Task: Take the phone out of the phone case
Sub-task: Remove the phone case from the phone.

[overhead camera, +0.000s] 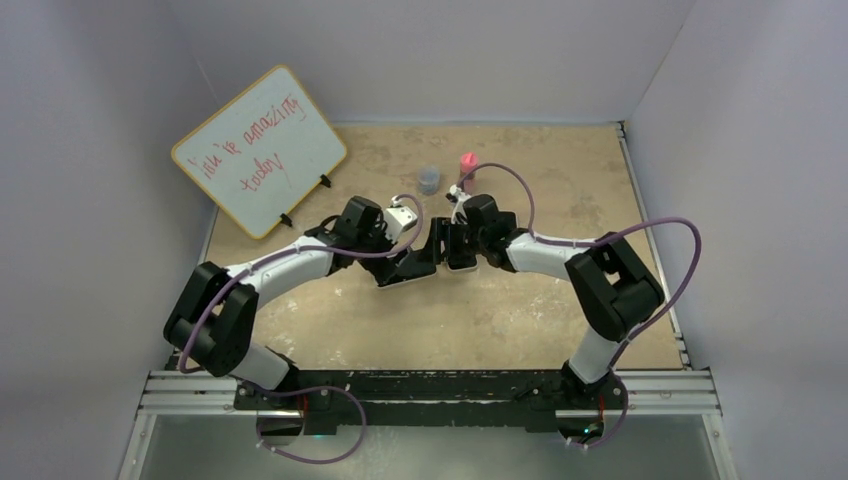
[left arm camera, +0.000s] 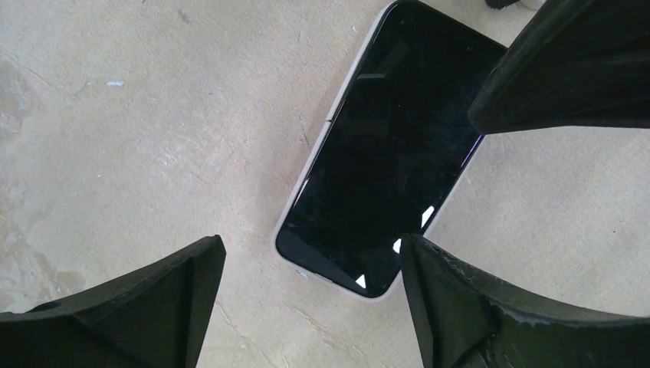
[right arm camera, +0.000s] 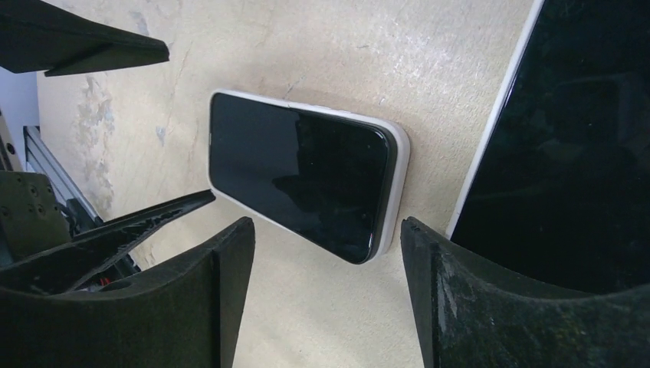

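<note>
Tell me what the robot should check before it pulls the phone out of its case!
1. Phone in its white phone case, screen up: ok.
2. Phone lying flat on the table: ok.
3. Left jaws open over the phone's end: ok.
4. Right jaws open, near the phone: ok.
5. Grip on the phone case: not ok, nothing held.
6. Any case corner loosened: cannot tell.

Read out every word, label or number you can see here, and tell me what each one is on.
"you're amazing today": red handwriting on the yellow-framed white whiteboard; the first word is unclear.
On the black-screened phone in a white case: dark screen, no text.
On the small grey cup and the pink-topped item: too small to read anything.
</note>
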Robot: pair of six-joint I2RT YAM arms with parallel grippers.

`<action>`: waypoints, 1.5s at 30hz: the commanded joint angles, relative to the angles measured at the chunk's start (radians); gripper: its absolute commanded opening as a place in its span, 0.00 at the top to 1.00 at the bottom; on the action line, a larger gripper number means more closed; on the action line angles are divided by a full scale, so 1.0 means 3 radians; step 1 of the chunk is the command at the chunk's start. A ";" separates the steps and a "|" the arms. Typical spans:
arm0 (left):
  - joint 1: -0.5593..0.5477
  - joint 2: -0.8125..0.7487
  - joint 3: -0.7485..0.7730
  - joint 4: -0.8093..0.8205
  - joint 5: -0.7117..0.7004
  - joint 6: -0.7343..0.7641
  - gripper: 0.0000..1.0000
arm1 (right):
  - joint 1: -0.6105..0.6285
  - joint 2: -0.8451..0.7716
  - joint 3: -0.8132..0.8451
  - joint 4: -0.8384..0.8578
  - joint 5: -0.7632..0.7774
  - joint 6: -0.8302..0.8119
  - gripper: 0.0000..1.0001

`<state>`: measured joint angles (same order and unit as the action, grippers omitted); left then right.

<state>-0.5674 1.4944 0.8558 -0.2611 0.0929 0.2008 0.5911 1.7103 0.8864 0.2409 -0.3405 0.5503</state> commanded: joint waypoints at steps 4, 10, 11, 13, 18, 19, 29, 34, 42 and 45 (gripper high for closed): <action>0.0066 0.0147 0.0023 0.0010 0.0405 -0.0058 0.12 | 0.0025 0.0143 0.0149 0.0092 -0.0061 0.0142 0.30; 0.0066 0.0340 0.0105 -0.0113 0.0440 -0.0100 0.12 | 0.0029 0.0234 0.0138 0.0263 -0.0217 0.0194 0.36; 0.0067 0.0376 0.0121 -0.0147 0.0444 -0.0104 0.12 | 0.0029 0.0242 0.0141 0.0275 -0.0235 0.0198 0.37; 0.0071 0.0430 0.0138 -0.0178 0.0453 -0.0119 0.12 | 0.0032 0.0254 0.0144 0.0312 -0.0277 0.0208 0.38; 0.0061 0.0527 0.0160 -0.0201 0.0560 -0.0157 0.15 | 0.0029 0.0304 0.0157 0.0434 -0.0478 0.0269 0.47; 0.0061 0.0551 0.0165 -0.0209 0.0582 -0.0166 0.17 | 0.0034 0.0309 0.0155 0.0480 -0.0527 0.0293 0.48; 0.0025 0.0891 0.0214 -0.0173 0.1149 -0.0256 0.40 | 0.0054 0.0524 0.0096 0.1184 -0.1012 0.0713 0.54; -0.0005 0.0981 0.0263 -0.0208 0.1230 -0.0289 0.40 | 0.0060 0.0475 0.0041 0.1449 -0.1079 0.0850 0.57; -0.0003 0.0764 0.0200 -0.0099 0.0965 -0.0332 0.30 | 0.0060 0.0334 -0.0011 0.1438 -0.1123 0.0832 0.65; -0.0016 0.0764 0.0209 -0.0094 0.0982 -0.0360 0.29 | 0.0060 0.0281 -0.0052 0.1564 -0.1196 0.0900 0.71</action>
<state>-0.5400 1.7092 0.9508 -0.2550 0.3576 0.1146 0.5514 1.8709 0.8734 0.5388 -0.5091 0.7406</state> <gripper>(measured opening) 0.704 0.330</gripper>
